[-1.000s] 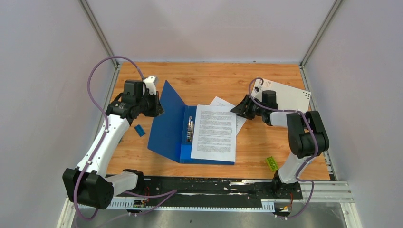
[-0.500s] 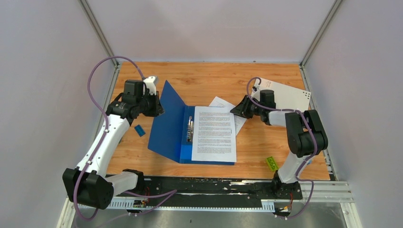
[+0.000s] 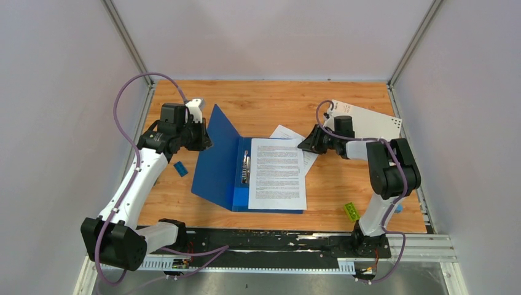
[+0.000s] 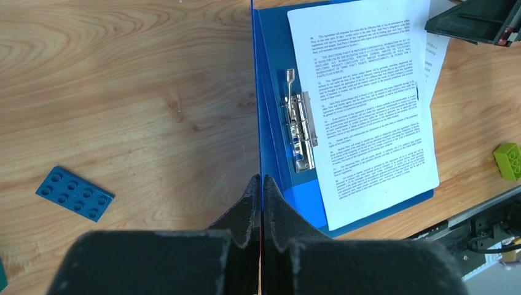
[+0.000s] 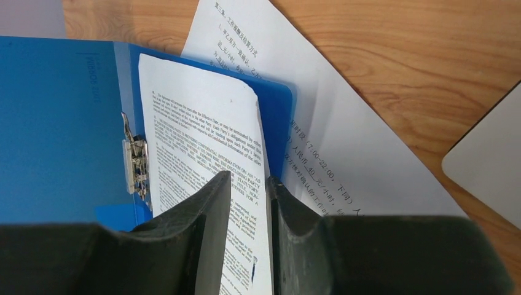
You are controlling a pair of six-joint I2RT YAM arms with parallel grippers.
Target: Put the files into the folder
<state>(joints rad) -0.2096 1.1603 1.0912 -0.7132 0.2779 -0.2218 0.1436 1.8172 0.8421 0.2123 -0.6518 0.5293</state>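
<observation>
At the middle of the table (image 3: 270, 104): a blue folder (image 3: 215, 166) (image 4: 271, 61) (image 5: 61, 123) lies open, with its right panel flat and its left cover raised at a tilt.
Left end effector (image 3: 201, 136) (image 4: 262, 179): the fingers are pressed together on the raised cover's edge about midway along it, holding it up.
Top sheet (image 3: 276, 172) (image 4: 368, 110) (image 5: 196, 153): a white page of dense black print lies on the folder's right panel, its left edge just beside the metal clip (image 3: 246, 167) (image 4: 301, 129) (image 5: 136, 166).
Second sheet (image 3: 284, 131) (image 4: 437, 55) (image 5: 344, 153): this page lies skewed on the table at the folder's far right corner, partly hidden beneath that corner.
Right end effector (image 3: 305, 143) (image 5: 249, 181): the fingers stand a narrow gap apart, straddling the top sheet's right edge near its far corner. The gap is too wide to be clamping the paper.
Far right: a pale board (image 3: 368, 126) (image 5: 485, 166) lies flat beyond the right arm.
Loose pieces: a blue brick (image 3: 180, 169) (image 4: 75, 193) lies left of the folder, and a green brick (image 3: 351, 211) (image 4: 509, 160) lies at the near right.
</observation>
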